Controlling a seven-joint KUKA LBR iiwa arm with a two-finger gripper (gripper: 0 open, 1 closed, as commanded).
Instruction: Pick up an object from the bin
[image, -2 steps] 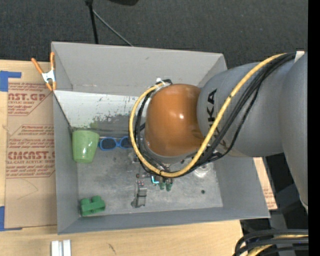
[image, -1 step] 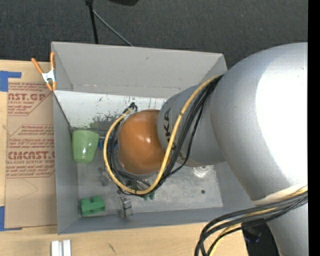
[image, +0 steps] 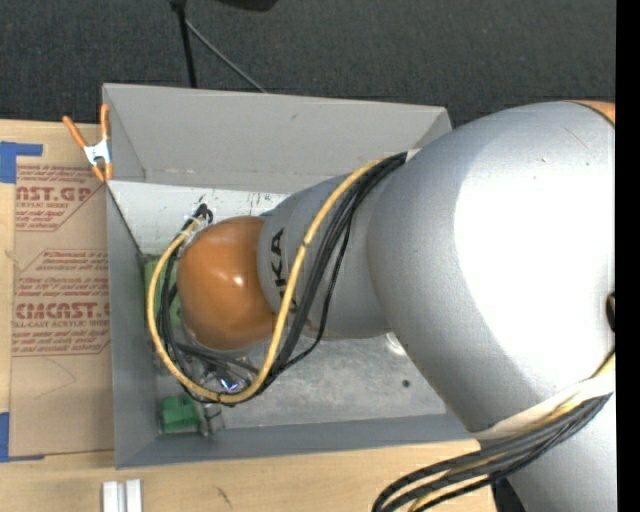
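**Arm low in the left end of the bin, pincer hidden beneath its wrist**

The thick silver arm (image: 500, 260) reaches in from the right and covers most of the grey metal bin (image: 270, 125). Its wrist lies low over the left end of the bin's floor. A glossy orange dome-shaped cover (image: 225, 280) caps the wrist. A bundle of yellow and black cables (image: 158, 310) loops round the cover's left and lower sides, then runs back along the arm.

The pincer (image: 218, 385) sits below the cover, in the dark tangle of metal and cable near the bin's left front corner. Little of it can be made out. Whether it is open, closed or gripping anything cannot be told, as the cover and the cables mask it.

A small green block (image: 178, 414) lies on the bin floor in the left front corner, close against the front wall. It is just beside the pincer, to its lower left. Whether the two touch cannot be told.

A second patch of green (image: 150, 272) shows against the left wall, next to the cover's left edge. Most of it is hidden behind the cables, so its kind is unclear.

The floor to the right of the wrist (image: 340, 385) is grey metal flecked with pale scuffs.
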